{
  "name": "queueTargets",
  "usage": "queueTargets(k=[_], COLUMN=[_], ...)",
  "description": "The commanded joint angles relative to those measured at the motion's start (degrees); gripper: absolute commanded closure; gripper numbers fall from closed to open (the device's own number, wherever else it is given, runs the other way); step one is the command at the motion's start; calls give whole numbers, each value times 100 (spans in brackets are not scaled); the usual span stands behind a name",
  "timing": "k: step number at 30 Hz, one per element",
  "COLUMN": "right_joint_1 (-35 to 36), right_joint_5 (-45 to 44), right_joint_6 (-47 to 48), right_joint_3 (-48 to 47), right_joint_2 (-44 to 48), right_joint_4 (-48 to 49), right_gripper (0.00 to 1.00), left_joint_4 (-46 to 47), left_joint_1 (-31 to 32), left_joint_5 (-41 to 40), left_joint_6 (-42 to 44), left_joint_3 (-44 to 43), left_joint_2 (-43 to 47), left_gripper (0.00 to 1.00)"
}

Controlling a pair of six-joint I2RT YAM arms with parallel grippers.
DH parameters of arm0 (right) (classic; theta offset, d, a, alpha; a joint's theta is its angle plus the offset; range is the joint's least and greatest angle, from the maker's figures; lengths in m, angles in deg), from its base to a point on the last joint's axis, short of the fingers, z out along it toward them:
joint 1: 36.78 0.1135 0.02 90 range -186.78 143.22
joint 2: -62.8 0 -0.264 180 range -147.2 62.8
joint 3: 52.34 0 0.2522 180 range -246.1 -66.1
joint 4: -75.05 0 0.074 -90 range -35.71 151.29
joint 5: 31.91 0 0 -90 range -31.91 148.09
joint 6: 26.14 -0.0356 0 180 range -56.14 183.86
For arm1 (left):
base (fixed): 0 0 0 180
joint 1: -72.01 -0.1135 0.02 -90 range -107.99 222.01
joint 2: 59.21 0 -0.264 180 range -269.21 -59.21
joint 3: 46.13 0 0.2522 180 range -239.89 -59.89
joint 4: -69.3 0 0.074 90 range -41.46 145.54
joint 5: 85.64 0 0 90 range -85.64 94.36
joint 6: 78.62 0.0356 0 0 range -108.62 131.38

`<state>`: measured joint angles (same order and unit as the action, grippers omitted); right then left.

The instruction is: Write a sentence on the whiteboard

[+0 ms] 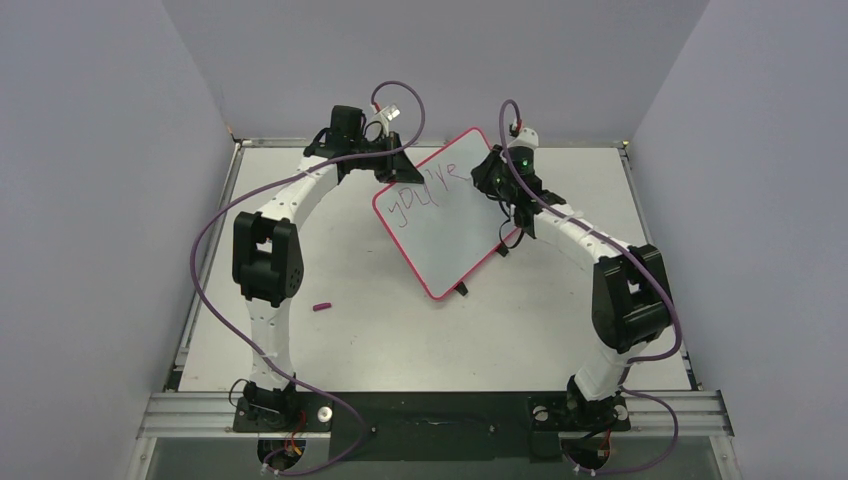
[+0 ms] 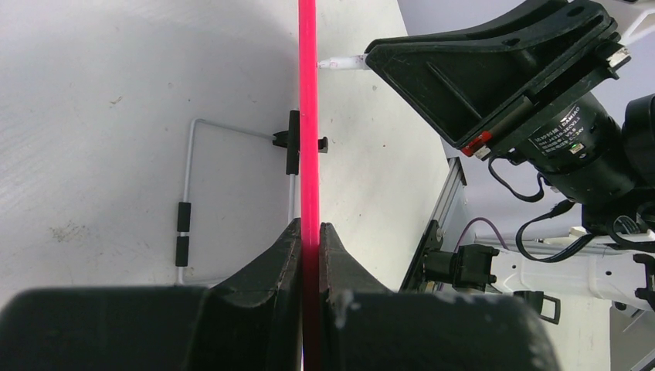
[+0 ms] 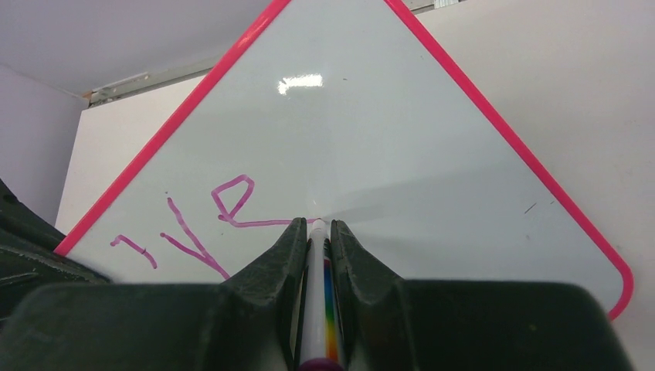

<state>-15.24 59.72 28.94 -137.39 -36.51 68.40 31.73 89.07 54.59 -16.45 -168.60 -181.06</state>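
Observation:
The whiteboard [image 1: 440,238], white with a red-pink rim, is held tilted above the table. My left gripper [image 1: 386,150] is shut on its upper left rim; the left wrist view shows the rim [image 2: 308,116] edge-on, pinched between my left gripper's [image 2: 310,226] fingers. My right gripper [image 1: 487,172] is shut on a white marker with a rainbow stripe [image 3: 320,309]. The marker's tip touches the whiteboard [image 3: 402,131] between my right gripper's [image 3: 317,224] fingertips. The sentence [image 1: 425,188] reads roughly "you've" in purple; its last letters [image 3: 208,220] end at the tip.
A small purple marker cap [image 1: 321,306] lies on the table left of the board. The board's wire stand [image 2: 188,178] hangs behind it over the table. Grey walls close in the left, right and back. Both arm bases sit at the near edge.

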Motion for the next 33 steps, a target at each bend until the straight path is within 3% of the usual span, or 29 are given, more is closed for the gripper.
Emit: queueTargets(k=[1,19,33], right_joint_1=[-7,31,403], right_joint_5=[-298,-255,344], right_joint_6=[188,245,640], right_joint_3=[-300,482,1861], right_joint_2=[241,1646,2780], right_joint_4=[-247,-390,159], right_gripper=[100,100,100], left_joint_4=[602,556,197], left_joint_1=[34,43,56], left_joint_5=[660,525,404], left_joint_6=[-161,-151,183], left_joint_3=[-189,148,148], left_joint_2=[442,702,757], left_gripper=[100,100,100])
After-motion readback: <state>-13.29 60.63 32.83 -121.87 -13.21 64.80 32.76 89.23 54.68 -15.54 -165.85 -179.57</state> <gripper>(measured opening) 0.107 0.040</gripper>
